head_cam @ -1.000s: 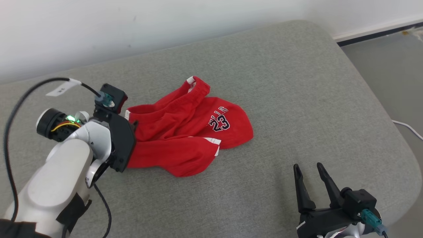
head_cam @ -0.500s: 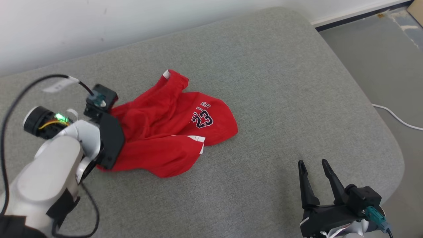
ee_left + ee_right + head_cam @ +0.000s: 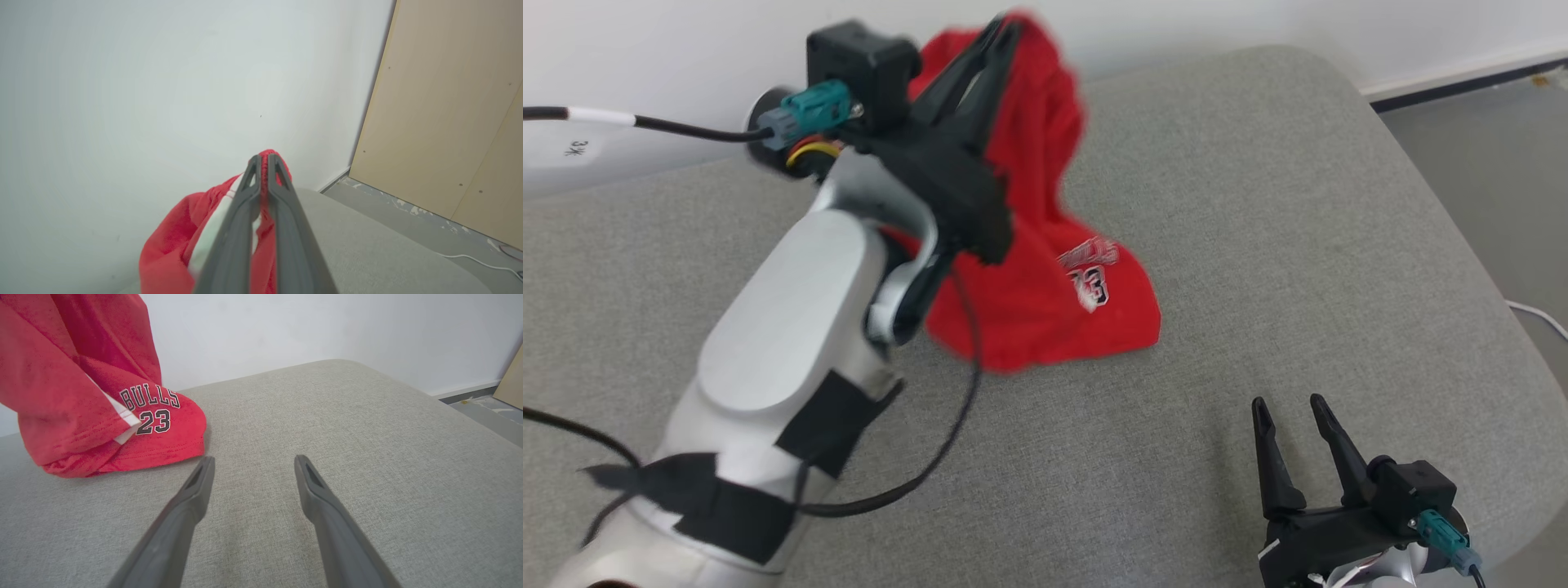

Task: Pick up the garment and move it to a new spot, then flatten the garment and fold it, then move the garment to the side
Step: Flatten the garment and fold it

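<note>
Head view: left gripper (image 3: 1003, 28) clamped on the red garment (image 3: 1045, 286), holding its top above the grey cushion (image 3: 1258, 204); right gripper (image 3: 1288, 404) spread wide, empty. Left wrist view: cloth pinched between closed fingers. Right wrist view: the garment's printed hem rests on the cushion.

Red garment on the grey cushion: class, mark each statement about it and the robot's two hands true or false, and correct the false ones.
1. The left hand is shut on the red garment. True.
2. The whole garment hangs clear of the grey cushion. False: its lower part rests on the cushion.
3. The right hand is open and holds nothing. True.
4. The number printed on the garment is 32. False: it reads 23.
</note>
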